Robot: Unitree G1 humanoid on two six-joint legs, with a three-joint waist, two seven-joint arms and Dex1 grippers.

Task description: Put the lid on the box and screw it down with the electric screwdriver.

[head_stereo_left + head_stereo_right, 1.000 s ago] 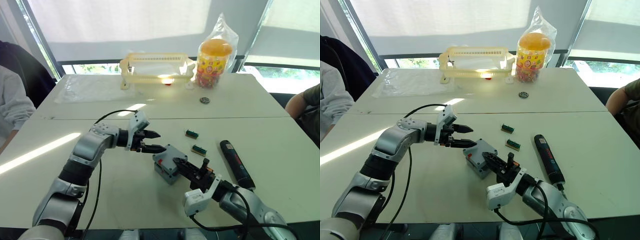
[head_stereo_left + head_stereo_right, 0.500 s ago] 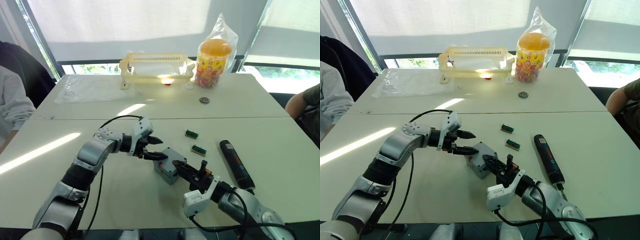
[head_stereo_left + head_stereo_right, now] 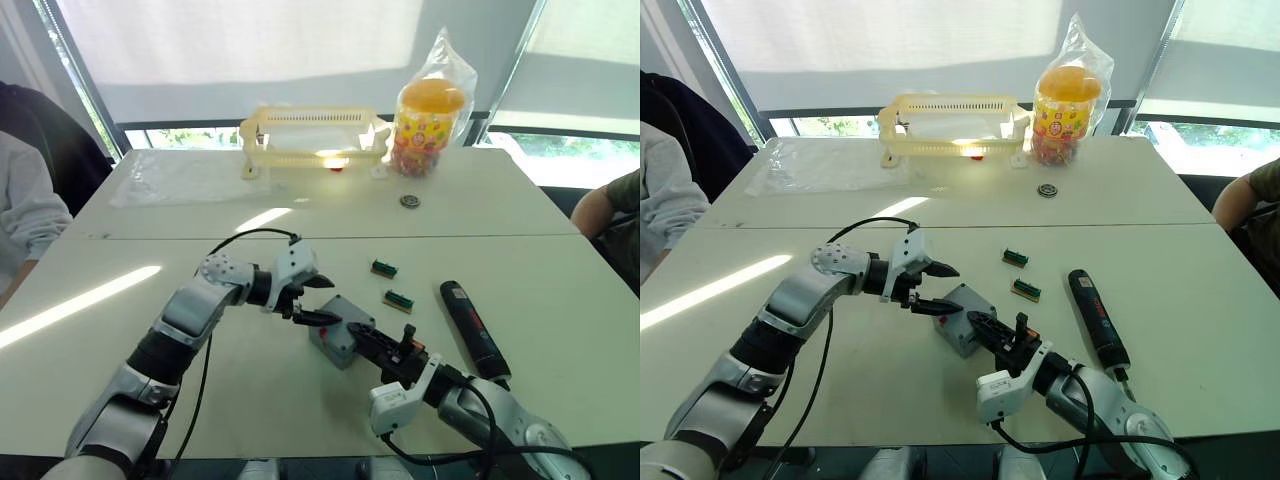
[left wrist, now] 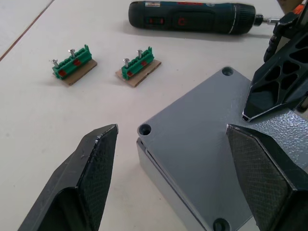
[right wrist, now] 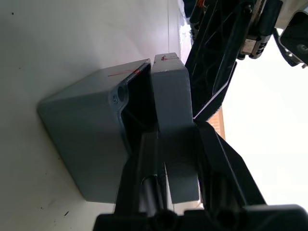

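Box (image 3: 336, 338) sat on the white table (image 3: 250, 380), near its front middle, with the lid (image 4: 211, 163) lying on top of it. In the right wrist view the lid (image 5: 174, 120) was not seated flush: a dark gap showed between it and the box (image 5: 91, 144) along one edge.

Right gripper (image 5: 173, 139) was clamped on the lid, one finger inside the gap under it, the other on its outer face. From the head camera the right gripper (image 3: 385, 345) came at the box from the robot's side.

Left gripper (image 3: 318, 300) was spread wide, holding nothing, at the box's far-left corner. In the left wrist view its fingers (image 4: 91, 168) straddled that corner of the lid, one out over bare table, the other over the lid's top (cannot tell whether that one touched the plate).

Electric screwdriver (image 3: 473, 328) lay flat on the table to the right of the box, apart from both grippers, ungripped.

Two small green terminal blocks on brown bases (image 4: 138, 68) (image 4: 73, 63) lay on the table between box and screwdriver, screws standing up in them.

Further back: cream plastic basket (image 3: 312, 135), bagged candy jar with orange lid (image 3: 430, 110), clear plastic bag (image 3: 180, 175), small round dark object (image 3: 408, 200).

A person's sleeve (image 3: 25, 210) at the left edge, another's arm (image 3: 610, 210) at the right.
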